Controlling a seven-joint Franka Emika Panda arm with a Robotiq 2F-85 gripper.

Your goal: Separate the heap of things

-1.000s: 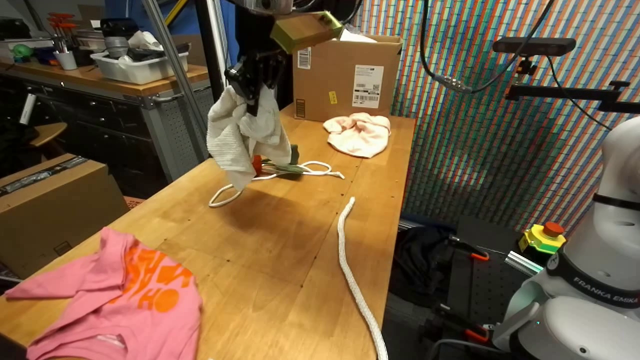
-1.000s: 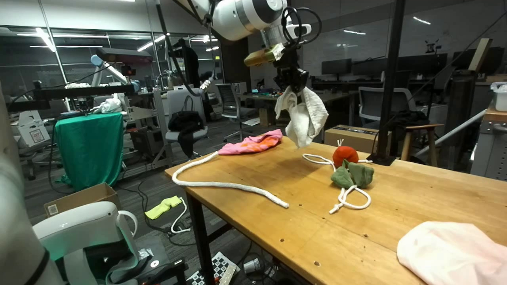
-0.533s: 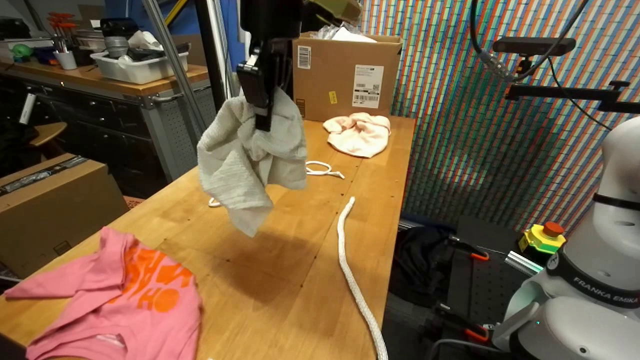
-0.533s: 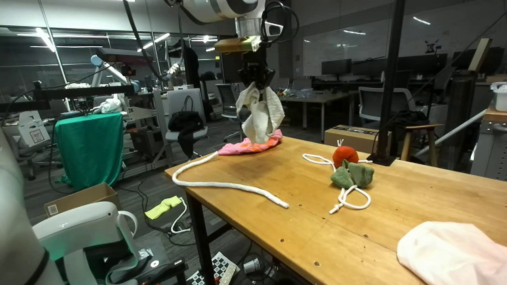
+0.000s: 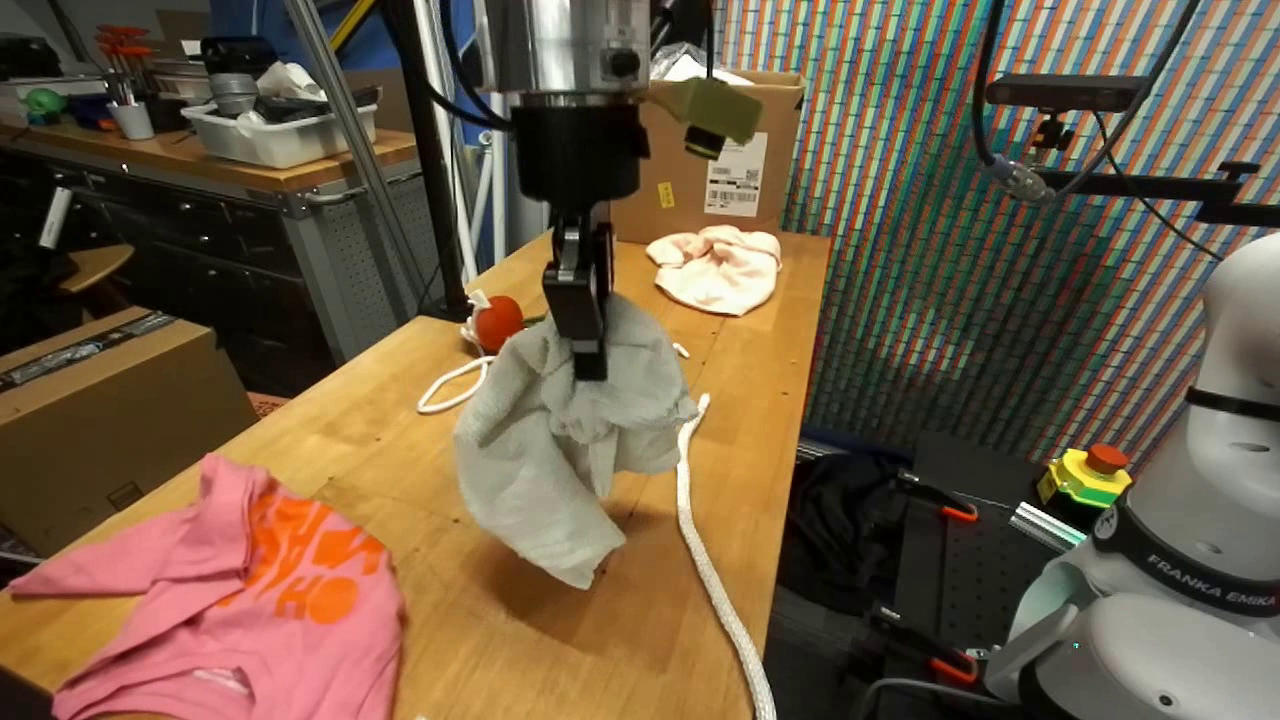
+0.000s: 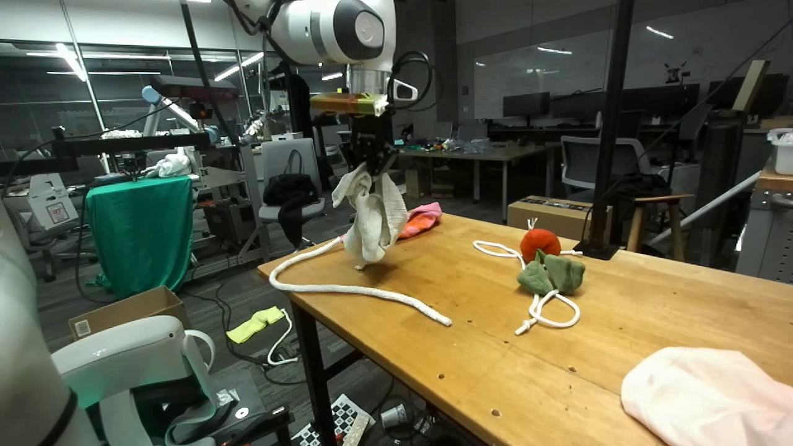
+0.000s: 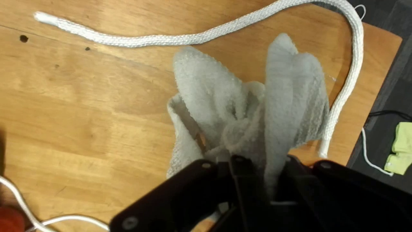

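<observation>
On the table (image 5: 480,645) in an exterior view, a pink shirt (image 5: 240,600) lies left, then a thin cord (image 5: 426,408) and red ball (image 5: 498,324); the gripper (image 5: 590,362) clamps a white cloth (image 5: 545,455), hiding part of the cord; rightward, a rope (image 5: 700,560), pale cloth (image 5: 722,275) and box (image 5: 692,180). Half a second ago the white cloth hid the ball.

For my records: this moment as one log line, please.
gripper: shut; held: grey-white cloth, over table; on table: pink garment, thick rope, pale cloth, red object, green pieces, thin rope

Crumpled grey-white cloth (image 5: 560,440) aloft
</observation>
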